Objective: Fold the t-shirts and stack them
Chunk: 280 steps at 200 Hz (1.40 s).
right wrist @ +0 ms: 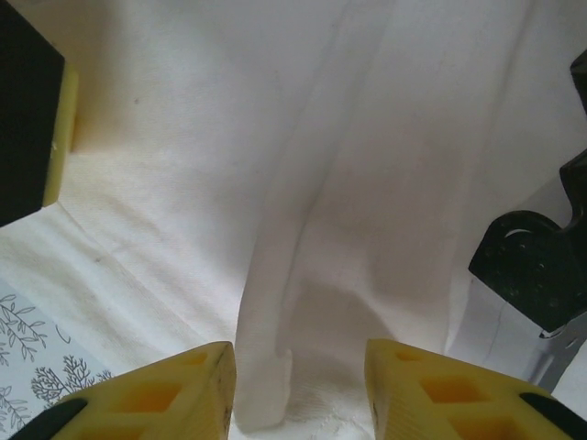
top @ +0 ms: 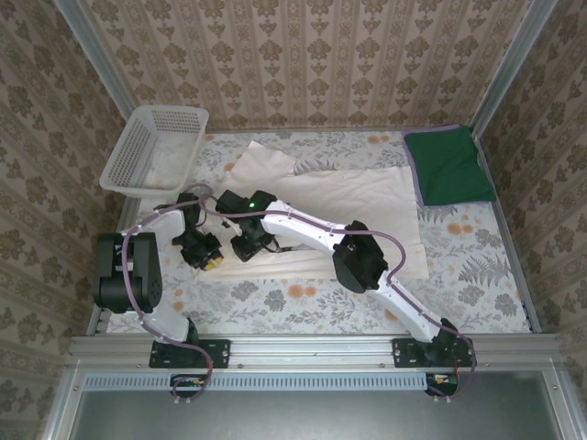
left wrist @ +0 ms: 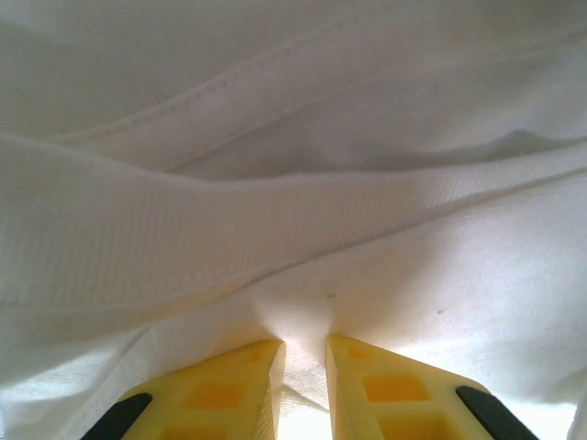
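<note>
Top external view, cream-white cloth t-shirt [top: 367,197] spread across mid-frame, dark green folded t-shirt [top: 448,165] at upper right, left gripper [left wrist: 304,385] part open over cream cloth near the shirt's left edge, right gripper [right wrist: 298,385] released, fingers parted either side of a raised fold

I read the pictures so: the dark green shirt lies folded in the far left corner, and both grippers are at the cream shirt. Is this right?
Not fully. The dark green shirt lies folded in the far right corner, as the top external view shows. The left gripper and the right gripper are indeed at the cream shirt.
</note>
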Available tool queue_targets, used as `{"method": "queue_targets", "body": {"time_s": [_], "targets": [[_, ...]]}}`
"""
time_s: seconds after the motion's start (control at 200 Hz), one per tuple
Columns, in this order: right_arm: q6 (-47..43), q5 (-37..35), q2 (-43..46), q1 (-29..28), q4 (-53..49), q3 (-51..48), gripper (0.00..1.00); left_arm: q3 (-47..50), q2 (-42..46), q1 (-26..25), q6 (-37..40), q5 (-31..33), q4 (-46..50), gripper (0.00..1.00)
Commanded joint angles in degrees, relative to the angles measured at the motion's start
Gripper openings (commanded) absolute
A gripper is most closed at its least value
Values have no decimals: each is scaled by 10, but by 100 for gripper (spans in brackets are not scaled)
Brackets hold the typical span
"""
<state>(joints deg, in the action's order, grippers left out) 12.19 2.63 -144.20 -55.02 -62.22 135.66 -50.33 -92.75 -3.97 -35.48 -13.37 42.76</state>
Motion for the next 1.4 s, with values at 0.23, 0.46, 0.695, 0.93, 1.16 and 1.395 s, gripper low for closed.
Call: {"method": "queue_targets", "body": {"time_s": [0.23,0.46,0.695,0.93,1.16,1.395], "targets": [[-9,-11,-17,-7,-45,22,29,7,-14,8,19,13,-5,21],[-9,-12,-16,-7,-43,22,13,9,-14,9,20,15,-7,21],[2,-3,-1,0,-35,22,0,11,-12,10,23,20,-7,20],[66,14,29,46,-20,21,0,19,-3,10,27,47,-10,20],[125,27,50,99,6,-9,0,31,-2,10,28,57,-19,19],[181,22,56,143,28,-51,0,40,3,9,24,69,-22,18]]}}
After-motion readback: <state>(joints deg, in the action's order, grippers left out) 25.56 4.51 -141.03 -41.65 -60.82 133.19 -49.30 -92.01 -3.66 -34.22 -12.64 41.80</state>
